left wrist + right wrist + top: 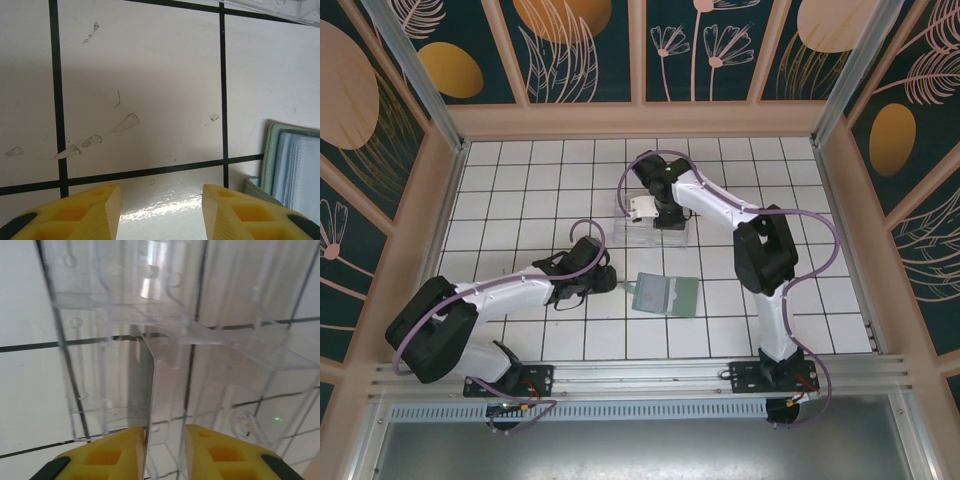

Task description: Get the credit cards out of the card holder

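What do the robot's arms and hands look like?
The left arm and right arm are white with chunky black joints, each trailing a looping purple cable. The left hand and right hand have two blocky yellow fingers with hollow pockets and black patches.

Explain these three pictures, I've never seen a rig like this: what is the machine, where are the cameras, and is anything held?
It is a robot: a left arm and a right arm bolted to a white tiled table. One picture looks down from above; the other two come from a camera on each wrist, its yellow fingers at the bottom. On the table lie an open card holder and a clear tray. The left pincer stands open and empty beside the card holder. The right pincer hangs over the tray, jaws apart, with what looks like a thin pale card on edge against one finger, seemingly unclamped.
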